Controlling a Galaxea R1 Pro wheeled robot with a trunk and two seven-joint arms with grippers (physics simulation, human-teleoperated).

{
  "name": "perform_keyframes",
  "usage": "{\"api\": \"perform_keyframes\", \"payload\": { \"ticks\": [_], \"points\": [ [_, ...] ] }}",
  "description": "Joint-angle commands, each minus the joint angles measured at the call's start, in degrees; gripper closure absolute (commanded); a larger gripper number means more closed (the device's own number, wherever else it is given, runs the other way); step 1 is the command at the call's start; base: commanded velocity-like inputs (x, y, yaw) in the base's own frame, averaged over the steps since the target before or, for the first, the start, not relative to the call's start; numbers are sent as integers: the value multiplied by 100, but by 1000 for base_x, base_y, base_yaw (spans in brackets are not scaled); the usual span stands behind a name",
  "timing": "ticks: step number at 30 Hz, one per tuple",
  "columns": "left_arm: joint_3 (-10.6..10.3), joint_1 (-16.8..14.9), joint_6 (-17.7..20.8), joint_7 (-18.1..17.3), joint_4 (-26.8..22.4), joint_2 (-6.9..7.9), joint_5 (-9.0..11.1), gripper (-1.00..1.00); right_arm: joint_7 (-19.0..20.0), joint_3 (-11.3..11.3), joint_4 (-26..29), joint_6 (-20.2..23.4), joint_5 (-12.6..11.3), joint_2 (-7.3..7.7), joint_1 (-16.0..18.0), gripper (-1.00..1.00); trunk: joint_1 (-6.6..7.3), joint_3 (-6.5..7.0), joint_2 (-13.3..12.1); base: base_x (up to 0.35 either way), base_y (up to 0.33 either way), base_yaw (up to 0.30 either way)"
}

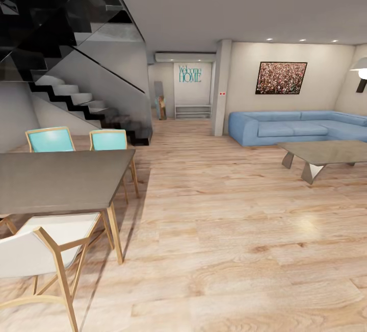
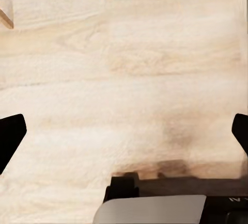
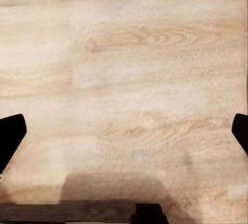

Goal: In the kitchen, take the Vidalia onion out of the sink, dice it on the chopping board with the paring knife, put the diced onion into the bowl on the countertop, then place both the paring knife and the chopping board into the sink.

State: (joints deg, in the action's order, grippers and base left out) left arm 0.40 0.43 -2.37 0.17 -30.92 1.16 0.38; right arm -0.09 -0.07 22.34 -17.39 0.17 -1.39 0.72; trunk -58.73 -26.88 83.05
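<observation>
Over bare wood floor (image 2: pixel 124 69), left gripper (image 2: pixel 124 131) and right gripper (image 3: pixel 124 131) hang spread wide, empty. Dining table (image 1: pixel 56 179) at 9 o'clock, blue sofa (image 1: pixel 295 125) at 2. No kitchen, onion or sink here; likely every task step remains.

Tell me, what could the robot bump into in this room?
It might clip the dark dining table or the white chair close on its left if it turns that way. The low coffee table ahead on the right could also catch it. Both pincers, left and right, hang open over bare wooden floor and hold nothing, so nothing would drop.
</observation>
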Motion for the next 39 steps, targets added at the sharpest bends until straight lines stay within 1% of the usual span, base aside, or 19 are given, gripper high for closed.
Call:
{"api": "perform_keyframes", "payload": {
  "ticks": [1, 4, 8, 12, 19, 20, 21, 23, 26, 27, 29, 31, 32, 33, 34, 36, 39],
  "points": [
    [4, 3, -9, 2, -51, 5, 3, -100, 1, -1, 20, -81, 1, -1, 4, -100, 0, -5, 3, 0, 0, 0],
    [4, 3, -14, -1, -192, 14, 0, -100, 9, 3, 96, -498, 6, -1, 4, -100, 0, -5, 3, 0, 0, 0],
    [4, 4, -36, -21, -388, 15, 13, -100, 9, 1, 160, -817, 12, 3, 5, -100, 0, -5, 3, 0, 0, 0],
    [6, 2, -56, -32, -592, -6, 22, -100, 9, -1, 405, -928, 17, 7, 5, -100, 0, -5, 3, 0, 0, 0],
    [18, 4, -65, -19, -463, 14, 23, -100, 9, 5, 423, -949, 8, 0, 7, -100, 0, -5, 3, 0, 0, 0],
    [19, 3, -67, -18, -450, 26, 23, -100, 9, 6, 419, -950, 5, 0, 7, -100, 0, -5, 3, 0, 0, 0],
    [21, 6, -86, -17, -425, 84, 23, -100, 7, 1, 414, -950, 2, -1, 7, -100, 0, -5, 3, 0, 0, 0],
    [21, 4, -132, -17, -400, 99, 23, -100, 3, 0, 413, -950, 1, -1, 7, -100, 0, -5, 3, 0, 0, 0],
    [22, 4, -303, -11, -290, 109, 23, -100, -1, -1, 410, -950, -3, -1, 7, -100, 0, -5, 3, 0, 0, 0],
    [22, 3, -427, -5, -186, 112, 26, -100, -2, -1, 399, -947, -6, -1, 7, -100, 0, -5, 3, 0, 0, 0],
    [22, 4, -523, -3, -61, 106, 28, -100, -4, -1, 379, -945, -7, -1, 7, -100, 0, -5, 3, 0, 0, 0],
    [25, 3, -716, 2, 182, 97, 26, -100, -7, -1, 345, -948, -7, -3, 7, -100, 0, -5, 3, 0, 0, 3],
    [28, 2, -997, 6, 340, 94, 25, -100, -8, -1, 324, -949, -8, -6, 7, -100, 0, -5, 3, 0, 0, 59],
    [28, 4, -1102, 7, 374, 94, 24, -100, -8, -1, 319, -949, -8, -7, 7, -100, 0, -5, 3, 0, 0, 85],
    [26, 3, -1301, 8, 427, 94, 24, -100, -8, -1, 311, -950, -8, -8, 7, -100, 0, -5, 3, 0, 0, 138],
    [24, 2, -1521, 9, 483, 98, 24, -100, -9, -3, 305, -950, -8, -6, 7, -100, 0, -5, 3, 0, 0, 175],
    [22, 7, -1710, 10, 530, 105, 23, -100, -9, -8, 299, -950, -8, -2, 7, -100, 0, -5, 3, 0, 0, 219]
  ]
}}
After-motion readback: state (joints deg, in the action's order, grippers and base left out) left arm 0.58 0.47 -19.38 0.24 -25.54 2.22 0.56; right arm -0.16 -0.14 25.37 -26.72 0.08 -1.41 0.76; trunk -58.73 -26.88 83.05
